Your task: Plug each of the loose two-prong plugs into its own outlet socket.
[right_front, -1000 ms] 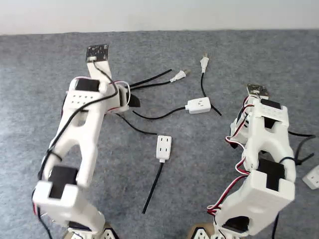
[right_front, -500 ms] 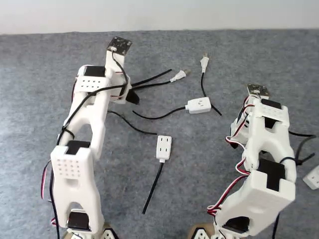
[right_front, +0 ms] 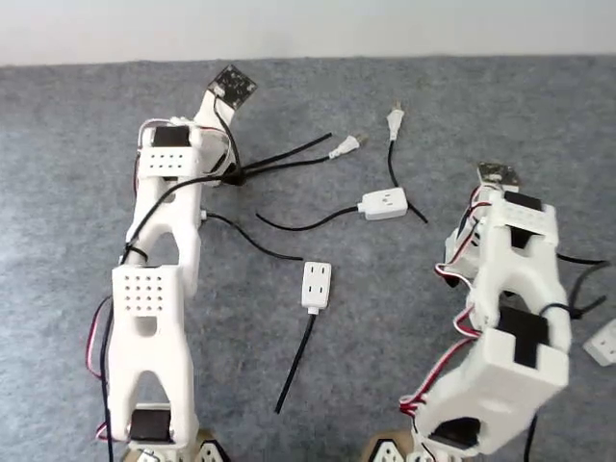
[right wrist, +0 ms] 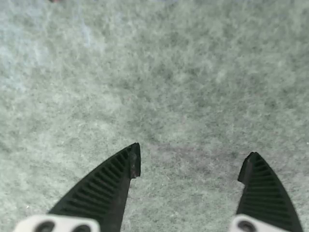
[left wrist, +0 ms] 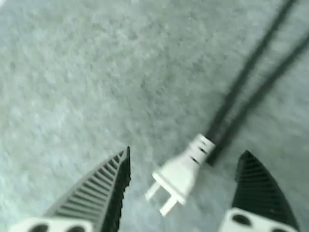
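Grey carpet (right_front: 77,241) covers the table. Left gripper (left wrist: 186,152) spread wide, white two-prong plug (left wrist: 181,174) lying loose on carpet ahead of its fingers. Right gripper (right wrist: 193,154) wide over carpet; outlet socket (right_front: 383,202) at 5 o'clock from plug.

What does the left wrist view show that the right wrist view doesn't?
Only the left wrist view: a white two-prong plug lying on its side, its two prongs showing, between the open left claw's fingers and touching neither, with two black cords running away from it.
Only the right wrist view: the right claw, open, with nothing between its fingers.
Both: grey carpet underneath, and a pair of ribbed black fingers spread wide in the foreground.
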You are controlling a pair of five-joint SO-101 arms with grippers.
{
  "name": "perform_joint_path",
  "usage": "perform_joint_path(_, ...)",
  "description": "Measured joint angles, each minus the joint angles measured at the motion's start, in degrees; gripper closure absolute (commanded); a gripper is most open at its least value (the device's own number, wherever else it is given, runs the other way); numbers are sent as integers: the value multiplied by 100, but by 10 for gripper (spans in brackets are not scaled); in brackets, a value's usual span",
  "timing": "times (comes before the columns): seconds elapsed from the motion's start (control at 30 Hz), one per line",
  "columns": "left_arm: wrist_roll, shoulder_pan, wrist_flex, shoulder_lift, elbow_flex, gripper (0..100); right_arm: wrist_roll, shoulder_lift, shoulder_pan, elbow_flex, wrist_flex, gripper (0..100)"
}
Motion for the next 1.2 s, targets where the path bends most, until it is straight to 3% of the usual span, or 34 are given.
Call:
perform_joint_path(0.17, -176, 18, -53, 712, -941, 670, 0, 0, 0, 0, 0, 674)
perform_joint_path(0.4, -185, 18, 844, 1292, -2048, 689, 0, 0, 0, 0, 0, 674)
perform_joint_path(0.67, -378, 105, 1064, 1688, -2426, 990, 0, 0, 0, 0, 0, 675)
perform_joint_path(1.07, -589, 79, 1055, 1908, -2611, 987, 0, 0, 9, 141, 0, 675)
perform_joint_path(1.2, -589, -35, 1776, 1952, -3200, 987, 0, 0, 9, 141, 0, 675)
